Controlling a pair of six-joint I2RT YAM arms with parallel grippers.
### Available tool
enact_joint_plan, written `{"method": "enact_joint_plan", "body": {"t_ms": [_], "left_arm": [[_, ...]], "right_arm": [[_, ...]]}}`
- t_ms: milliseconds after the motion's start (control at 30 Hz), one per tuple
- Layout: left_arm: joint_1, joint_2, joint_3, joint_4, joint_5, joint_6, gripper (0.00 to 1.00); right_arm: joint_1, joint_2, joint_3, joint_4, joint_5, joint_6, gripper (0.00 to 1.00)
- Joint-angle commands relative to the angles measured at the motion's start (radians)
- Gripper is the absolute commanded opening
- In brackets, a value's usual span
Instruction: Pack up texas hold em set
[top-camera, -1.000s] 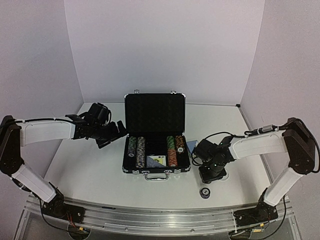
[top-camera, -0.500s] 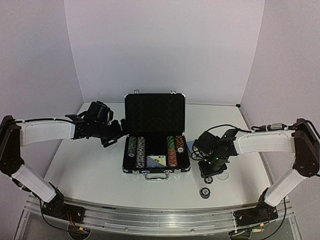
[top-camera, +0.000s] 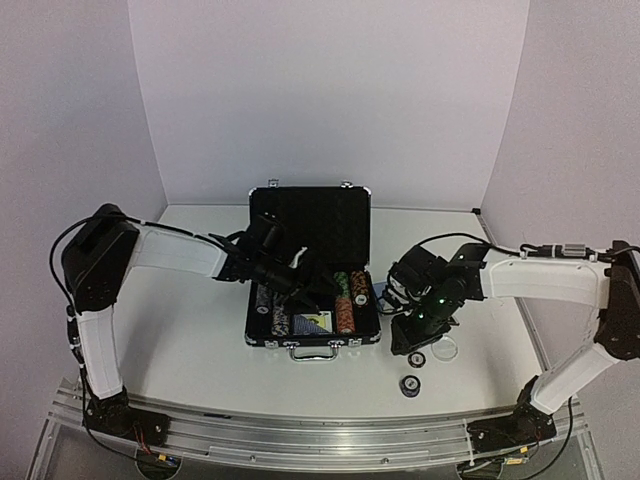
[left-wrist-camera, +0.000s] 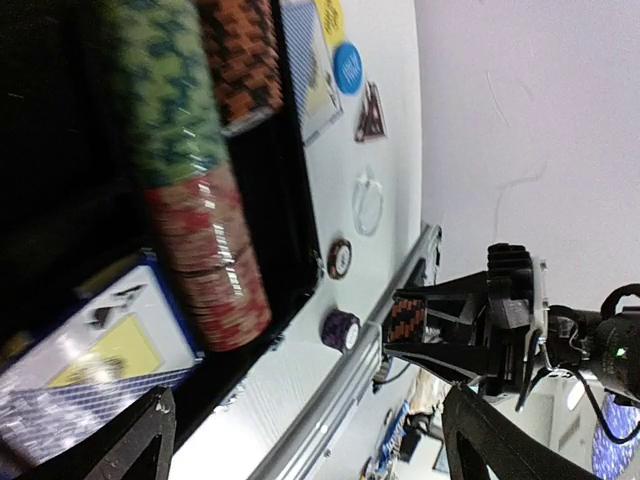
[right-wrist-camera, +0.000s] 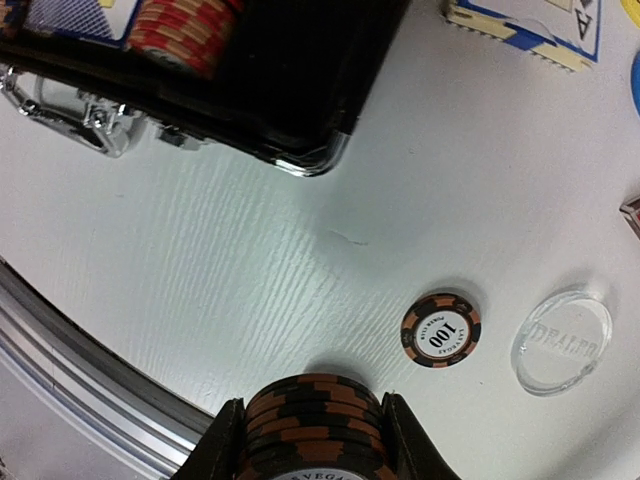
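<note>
The black briefcase (top-camera: 262, 338) lies open at the table's middle, lid upright, with rows of striped chips (top-camera: 281, 300) and a blue-backed deck (top-camera: 313, 322) inside. My left gripper (top-camera: 312, 283) hovers over those rows, open and empty; its wrist view shows red chips (left-wrist-camera: 210, 270), green chips (left-wrist-camera: 165, 100) and the deck (left-wrist-camera: 90, 370). My right gripper (right-wrist-camera: 313, 440) is shut on a stack of orange-black chips (right-wrist-camera: 312, 400), right of the case and above the table. Below it lie a single orange chip (right-wrist-camera: 441, 329) and the clear disc (right-wrist-camera: 561, 341).
A purple chip stack (top-camera: 409, 385) stands near the front edge. Right of the case lie a second deck (left-wrist-camera: 310, 70), a blue disc (left-wrist-camera: 347, 68), a yellow disc (left-wrist-camera: 330, 15) and the dark triangular button (left-wrist-camera: 371, 98). The metal rail (top-camera: 300, 440) runs along the front.
My left arm has swung from the table's left side to over the open case. My right gripper has shifted slightly with its chip stack, uncovering the single chip and the clear disc.
</note>
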Motion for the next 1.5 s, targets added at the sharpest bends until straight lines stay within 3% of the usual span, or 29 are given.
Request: {"method": "enact_joint_plan", "body": {"t_ms": [0, 233, 433, 667, 1033, 1233, 1467], "left_arm": [[-0.075, 0.098, 0.153, 0.077, 0.257, -0.040, 0.90], [-0.127, 0.182, 0.156, 0.215, 0.359, -0.184, 0.83], [-0.163, 0.204, 0.164, 0.248, 0.402, -0.217, 0.82], [-0.175, 0.199, 0.100, 0.422, 0.448, -0.342, 0.82], [-0.205, 0.246, 0.125, 0.462, 0.526, -0.375, 0.82], [-0.217, 0.254, 0.094, 0.615, 0.557, -0.461, 0.81], [-0.233, 0.272, 0.110, 0.630, 0.592, -0.478, 0.72]], "right_arm": [[0.031, -0.025, 0.075, -0.041, -0.080, -0.080, 0.03], [0.060, -0.004, 0.144, -0.066, -0.112, -0.134, 0.03], [0.077, 0.016, 0.183, -0.077, -0.137, -0.170, 0.03], [0.094, 0.015, 0.197, -0.085, -0.140, -0.199, 0.03], [0.122, 0.024, 0.226, -0.092, -0.085, -0.237, 0.03], [0.136, 0.031, 0.229, -0.092, -0.075, -0.256, 0.03], [0.150, 0.035, 0.233, -0.092, -0.061, -0.275, 0.03]]}}
